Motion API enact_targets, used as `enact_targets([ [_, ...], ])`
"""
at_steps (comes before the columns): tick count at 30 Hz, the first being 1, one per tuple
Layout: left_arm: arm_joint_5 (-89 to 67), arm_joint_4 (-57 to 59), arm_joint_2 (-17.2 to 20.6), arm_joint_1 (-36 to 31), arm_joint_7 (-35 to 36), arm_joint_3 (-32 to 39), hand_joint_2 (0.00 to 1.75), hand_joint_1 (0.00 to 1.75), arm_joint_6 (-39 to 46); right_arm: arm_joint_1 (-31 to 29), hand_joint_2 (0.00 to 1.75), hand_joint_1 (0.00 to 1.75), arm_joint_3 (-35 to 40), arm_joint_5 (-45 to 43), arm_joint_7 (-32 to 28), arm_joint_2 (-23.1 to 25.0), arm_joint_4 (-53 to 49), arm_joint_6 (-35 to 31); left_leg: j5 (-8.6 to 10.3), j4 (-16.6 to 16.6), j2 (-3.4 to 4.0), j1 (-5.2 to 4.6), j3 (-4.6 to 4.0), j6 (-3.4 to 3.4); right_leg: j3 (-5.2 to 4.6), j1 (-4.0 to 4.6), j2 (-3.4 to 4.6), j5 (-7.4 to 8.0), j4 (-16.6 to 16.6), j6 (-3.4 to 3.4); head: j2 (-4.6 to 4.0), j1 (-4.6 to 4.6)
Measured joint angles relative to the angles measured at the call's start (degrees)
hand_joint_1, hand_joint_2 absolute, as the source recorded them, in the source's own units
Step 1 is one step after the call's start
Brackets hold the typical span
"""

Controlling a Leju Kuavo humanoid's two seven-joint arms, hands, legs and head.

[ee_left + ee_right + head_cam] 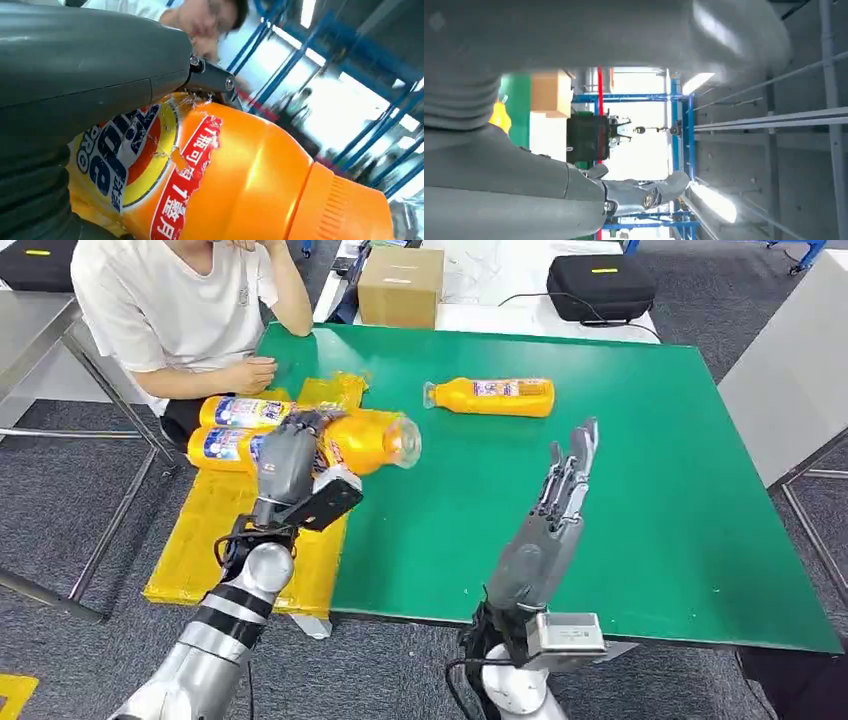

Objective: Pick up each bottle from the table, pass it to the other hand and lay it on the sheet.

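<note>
Scanning head view: we see the left robot hand (288, 455) clamped around an orange bottle (370, 442), held over the edge where the yellow sheet (215, 540) meets the green table (620, 490).
Right robot hand, head view: right robot hand (562, 490) raised over the table, fingers straight and apart, holding nothing.
Other bottles: two laid bottles (235, 430) already on the sheet, touching each other; one remaining bottle (495, 396) lying on the table, well apart from both hands.
Person: a seated person (185, 300) just beside the sheet, hand resting near the laid bottles.
Left wrist view: we see the held bottle's torn label and ribbed cap end (345, 210) close up, with the grey finger along the bottle's upper side.
Right wrist view: grey hand cover (574, 30), nothing in the grasp.
Risk: we judge the held bottle could roll on release and knock the two laid ones, or slide off the sheet edge.
Risk 2: smooth rounded body, so a slip in the grip looks possible.
Hard to tell: left fingers behind the bottle are hidden; we can't tell if the bottle touches the sheet yet.
</note>
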Motion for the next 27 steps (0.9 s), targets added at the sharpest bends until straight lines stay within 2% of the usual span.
enact_targets([
  [9, -4.99, 11.69, 2.05, -3.03, 2.71, 0.48, 1.75, 1.75, 0.55, 0.64, 1.75, 0.00, 1.73, -0.85, -0.02, -0.76, -1.24, 2.45, -0.01, -0.01, 0.00, 0.00, -0.02, 0.00, -0.02, 0.00, 0.00, -0.01, 0.00, 0.00, 0.00, 0.00],
  [11, -6.73, 15.52, 2.56, -4.07, 2.78, 0.83, 1.75, 1.61, 1.79, 0.80, 1.75, 0.00, 1.73, -1.71, 0.00, -0.76, -1.16, 4.31, 0.00, -0.01, -0.01, 0.00, -0.02, 0.00, -0.01, 0.00, -0.01, -0.01, 0.00, 0.00, 0.00, 0.00],
  [16, -12.30, 23.92, 4.15, -5.75, 5.83, 1.42, 1.75, 1.68, -0.24, 1.36, 1.75, 0.00, 1.49, -3.28, 0.00, -0.44, 0.52, 10.48, 0.01, -0.01, -0.01, 0.02, -0.02, -0.01, -0.02, 0.01, -0.01, -0.01, 0.03, 0.00, 0.00, -0.02],
  [17, -12.59, 24.37, 4.20, -5.88, 6.01, 1.42, 1.75, 1.59, -0.48, 1.50, 1.75, 0.00, 1.44, -3.30, 0.00, -0.39, 0.70, 10.65, 0.01, -0.01, -0.01, 0.02, -0.03, -0.02, -0.02, 0.01, -0.01, -0.01, 0.03, 0.00, 0.00, 0.00],
  [18, -13.24, 26.09, 4.70, -5.95, 6.58, 1.42, 1.75, 0.82, -1.40, 1.59, 1.75, 0.00, 1.29, -3.80, 0.00, -0.22, 1.45, 11.74, 0.01, -0.01, -0.01, 0.02, -0.03, -0.02, -0.02, 0.01, -0.01, -0.01, 0.03, -0.01, 0.00, 0.00],
  [19, -13.27, 27.22, 4.96, -6.15, 6.82, 1.44, 1.75, 0.77, -2.44, 1.61, 1.75, 0.00, 1.18, -4.06, 0.00, -0.11, 2.05, 12.30, 0.01, -0.01, -0.01, 0.03, -0.03, -0.02, -0.02, 0.01, -0.01, -0.01, 0.03, -0.01, 0.00, 0.02],
  [24, -12.78, 30.14, 6.05, -7.63, 7.52, 2.06, 1.75, 0.77, -6.23, 1.91, 1.75, 0.00, -0.07, -4.59, 0.00, 0.59, 4.38, 14.80, 0.00, -0.03, -0.04, 0.02, -0.01, -0.03, 0.02, 0.00, -0.02, -0.02, 0.03, -0.01, 0.00, -0.02],
  [25, -12.78, 30.49, 6.16, -7.77, 7.52, 2.10, 1.75, 0.56, -6.62, 1.94, 1.75, 0.00, -0.29, -4.77, 0.00, 0.79, 4.77, 15.13, 0.00, -0.03, -0.03, 0.02, 0.01, -0.03, 0.02, 0.00, -0.02, -0.02, 0.03, -0.01, 0.00, 0.00],
  [27, -12.79, 31.05, 6.34, -8.01, 7.52, 2.16, 1.75, 0.51, -6.95, 1.95, 1.75, 0.00, -0.59, -4.83, 0.00, 0.98, 5.45, 15.39, 0.00, -0.03, -0.02, 0.02, 0.05, -0.03, 0.04, 0.00, -0.01, -0.01, 0.03, -0.02, 0.00, 0.00],
])
